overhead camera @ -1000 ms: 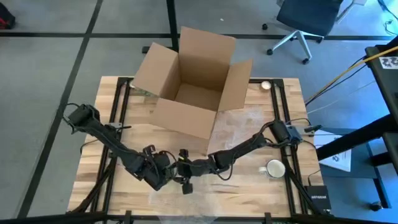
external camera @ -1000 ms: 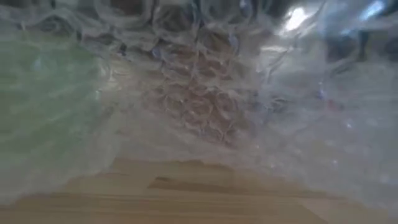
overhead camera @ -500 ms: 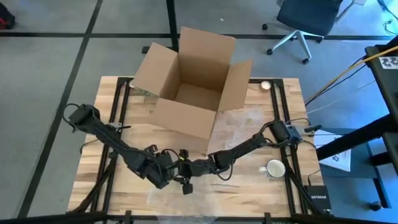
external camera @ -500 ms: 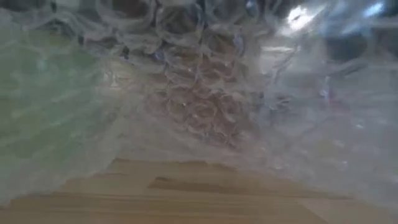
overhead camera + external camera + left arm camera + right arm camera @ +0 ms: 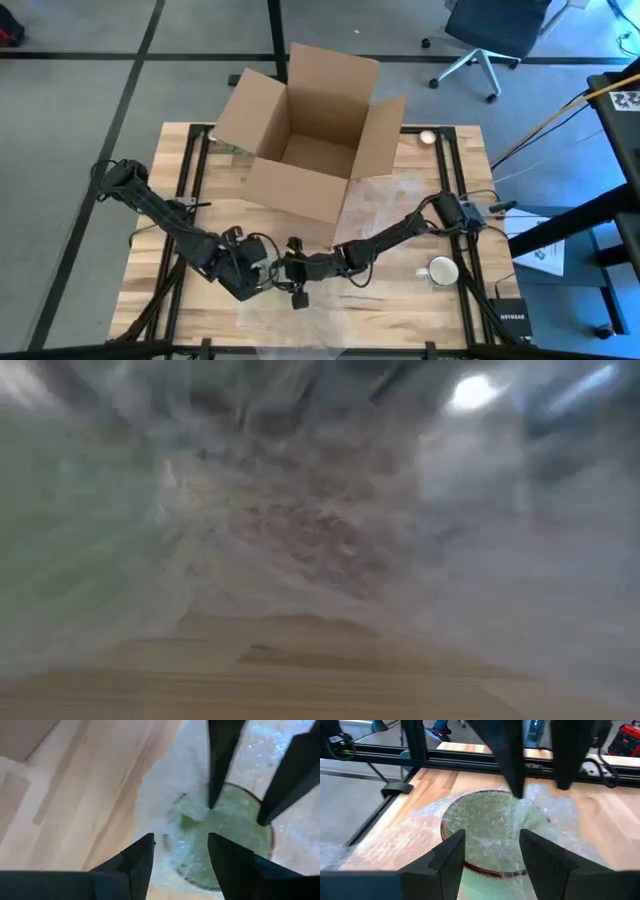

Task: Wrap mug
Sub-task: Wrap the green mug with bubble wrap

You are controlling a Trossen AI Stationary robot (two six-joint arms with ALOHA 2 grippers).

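Looking down, the left gripper (image 5: 262, 277) and right gripper (image 5: 290, 270) are seen meeting near the table's (image 5: 440, 310) near edge; a white mug (image 5: 442, 270) stands right. At table level, bubble wrap (image 5: 320, 530) fills most of the view. Both wrist views show fingers parted over a wrapped green mug (image 5: 225, 840).

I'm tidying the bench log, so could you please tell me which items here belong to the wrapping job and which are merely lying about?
Part of the job:
- green mug
- bubble wrap draped over it
- left gripper and right gripper, both over the mug, jaws open
- cardboard box, probably for packing

Lying about:
- white mug
- small round object
- black device at the table's edge
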